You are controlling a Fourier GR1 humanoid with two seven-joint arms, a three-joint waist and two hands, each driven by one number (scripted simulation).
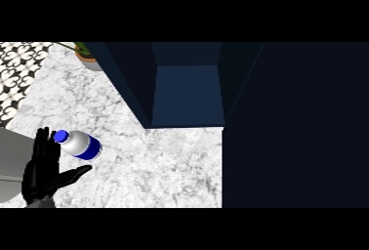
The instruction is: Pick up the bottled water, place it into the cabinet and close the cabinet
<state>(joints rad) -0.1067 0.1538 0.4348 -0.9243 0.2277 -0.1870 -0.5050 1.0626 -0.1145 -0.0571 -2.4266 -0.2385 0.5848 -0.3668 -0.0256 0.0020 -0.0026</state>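
The bottled water [79, 144], clear with a blue cap and blue label, stands on the marble counter [158, 166] at the left. My left hand [43, 176] is open just left of and below the bottle, fingers straight and pointing up, thumb spread toward it. The fingertips lie beside the cap; I cannot tell whether they touch it. The dark blue cabinet [186, 93] stands open at the top centre, its inside bare. Its open door [296, 127] fills the right side of the view. My right hand does not show.
A potted plant [88, 56] sits at the back left beside the cabinet. A patterned tile floor shows at the far left. Part of my grey arm shows over the counter at the lower left.
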